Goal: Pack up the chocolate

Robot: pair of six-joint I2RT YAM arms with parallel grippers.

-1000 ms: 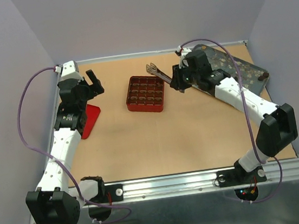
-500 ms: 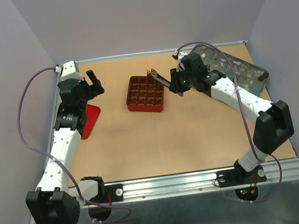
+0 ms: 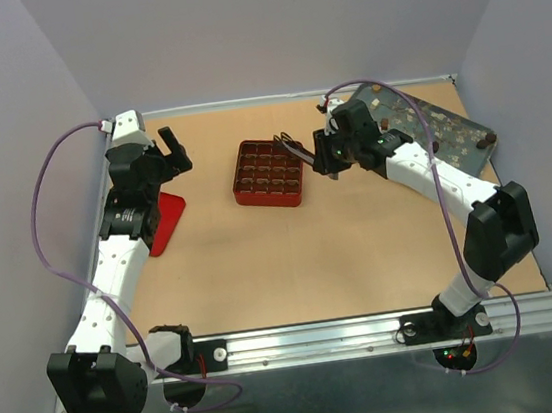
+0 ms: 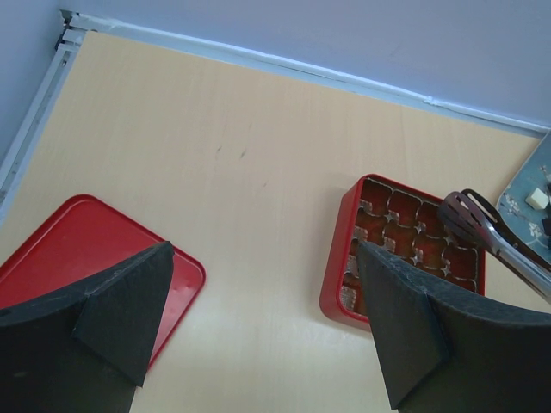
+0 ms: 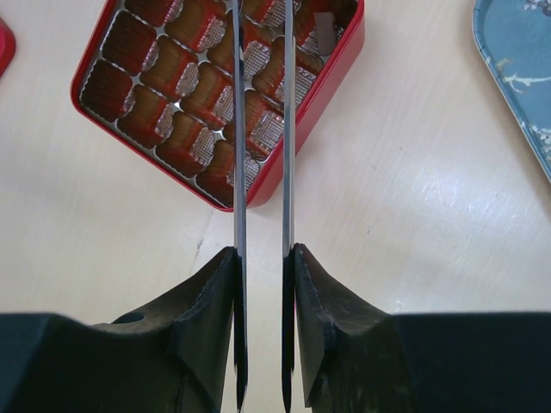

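My right gripper is shut on a pair of metal tongs. The tong arms reach over the right part of the red gridded box. Their tips hover above the cells; I cannot tell if a piece sits between them. Chocolate pieces lie on the blue-grey tray at the back right: a dark one and a cream one show. My left gripper hangs open and holds nothing, left of the box.
A flat red lid lies at the left under my left arm. The enclosure walls close in the back and both sides. Bare tabletop stretches in front of the box.
My right arm has come down slightly, keeping the tongs over the box's right side. The left arm has not moved.
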